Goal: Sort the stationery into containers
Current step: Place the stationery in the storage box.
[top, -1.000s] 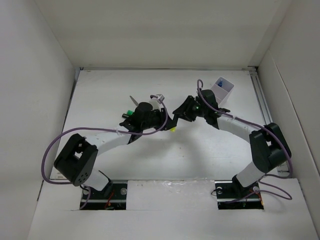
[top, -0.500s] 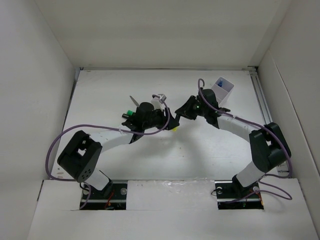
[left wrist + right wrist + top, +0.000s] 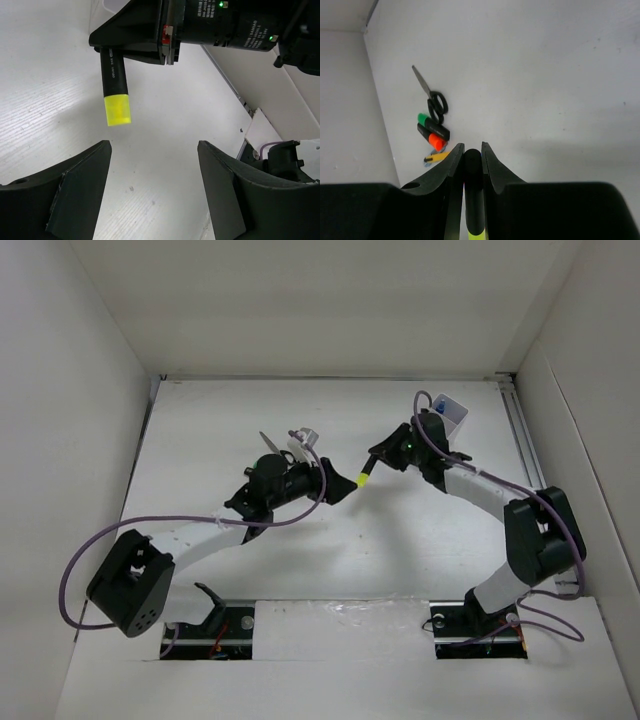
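Note:
My right gripper (image 3: 380, 460) is shut on a black marker with a yellow end (image 3: 362, 480) and holds it above the table; its jaws clamp the barrel (image 3: 474, 190). The marker hangs in the left wrist view (image 3: 114, 75). My left gripper (image 3: 335, 490) is open and empty (image 3: 152, 147), just left of the marker's tip. The white bin (image 3: 452, 425) stands at the back right with a blue pen (image 3: 440, 408) in it. The scissors (image 3: 434, 100), green highlighter (image 3: 426, 121), orange highlighter (image 3: 438, 141) and yellow pen (image 3: 436, 157) lie together at the table's left.
White walls enclose the table on the left, back and right. The scissors' blade (image 3: 267, 439) shows just behind the left arm (image 3: 200, 535). Purple cables loop off both arms.
The right gripper has drawn back toward the bin with the marker in it. The left arm has pulled back to the left, away from the marker.

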`<act>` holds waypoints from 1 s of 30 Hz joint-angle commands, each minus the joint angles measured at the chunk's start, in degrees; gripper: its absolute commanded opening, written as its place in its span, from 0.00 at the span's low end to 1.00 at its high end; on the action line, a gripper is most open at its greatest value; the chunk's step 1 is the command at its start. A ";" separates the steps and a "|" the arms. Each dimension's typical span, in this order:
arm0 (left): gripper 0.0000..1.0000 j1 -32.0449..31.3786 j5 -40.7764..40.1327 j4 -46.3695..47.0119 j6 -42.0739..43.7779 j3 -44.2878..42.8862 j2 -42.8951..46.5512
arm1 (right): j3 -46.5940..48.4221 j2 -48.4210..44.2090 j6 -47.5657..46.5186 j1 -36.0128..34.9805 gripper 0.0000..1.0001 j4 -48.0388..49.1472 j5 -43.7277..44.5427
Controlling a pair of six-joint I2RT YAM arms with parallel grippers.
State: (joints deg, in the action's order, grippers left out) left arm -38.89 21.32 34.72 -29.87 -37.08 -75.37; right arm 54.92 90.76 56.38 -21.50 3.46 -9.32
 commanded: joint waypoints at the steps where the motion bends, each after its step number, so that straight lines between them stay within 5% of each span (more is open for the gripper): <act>1: 0.67 -0.13 0.04 5.17 2.35 1.74 2.77 | 0.72 -2.43 0.84 1.62 0.00 2.25 5.09; 6: 0.67 -0.13 0.04 5.18 1.84 2.80 3.30 | 3.44 -4.45 1.97 6.11 0.00 -0.91 18.69; 14: 0.66 -0.13 4.95 6.24 -0.80 2.80 4.97 | 11.70 -1.73 3.21 10.68 0.00 -5.57 54.62; 30: 0.64 3.12 18.14 16.70 -10.39 3.86 -1.79 | 28.31 12.24 -7.06 7.97 0.00 -11.02 79.10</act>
State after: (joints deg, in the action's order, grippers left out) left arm -36.14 35.16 45.23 -37.65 -34.09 -76.88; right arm 79.40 101.80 53.49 -11.55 -7.11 62.39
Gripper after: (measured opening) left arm 0.647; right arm 0.226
